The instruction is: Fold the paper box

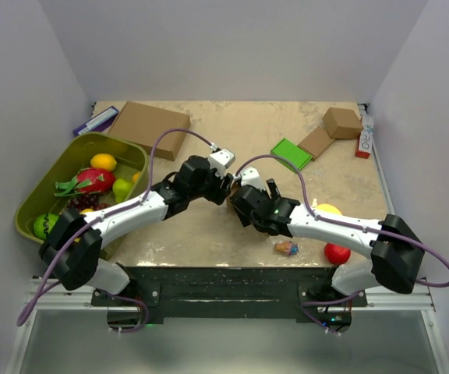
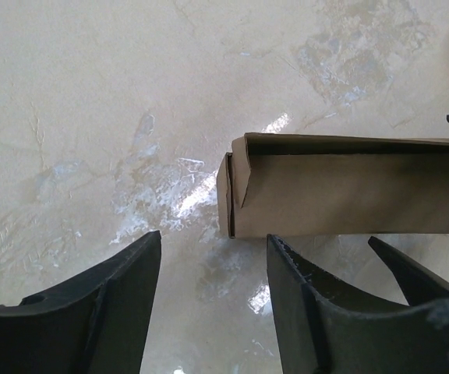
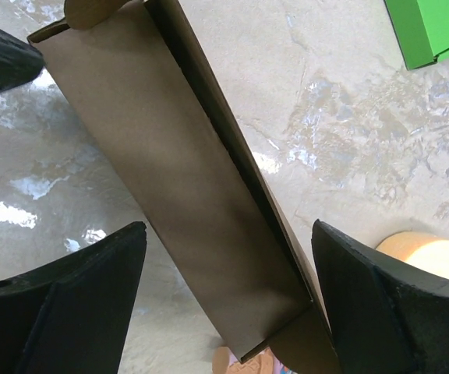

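Note:
The paper box (image 3: 185, 195) is a slim brown cardboard box held up off the table by my right gripper, one long flap (image 2: 349, 144) standing slightly ajar. In the right wrist view it runs diagonally between the fingers of my right gripper (image 3: 228, 234), which is opened wide around it. My left gripper (image 2: 213, 296) is open at the box's other end (image 2: 232, 195), the box's corner just showing between its fingertips. In the top view both grippers (image 1: 224, 189) (image 1: 240, 204) meet at mid-table and hide most of the box.
A green bin of fruit (image 1: 45, 195) stands at the left, with a larger brown box (image 1: 148, 127) behind it. A green box (image 1: 291, 153) and small brown boxes (image 1: 341, 122) sit at the back right. A red fruit (image 1: 337, 253) and a yellow one (image 1: 327, 209) lie near the right arm.

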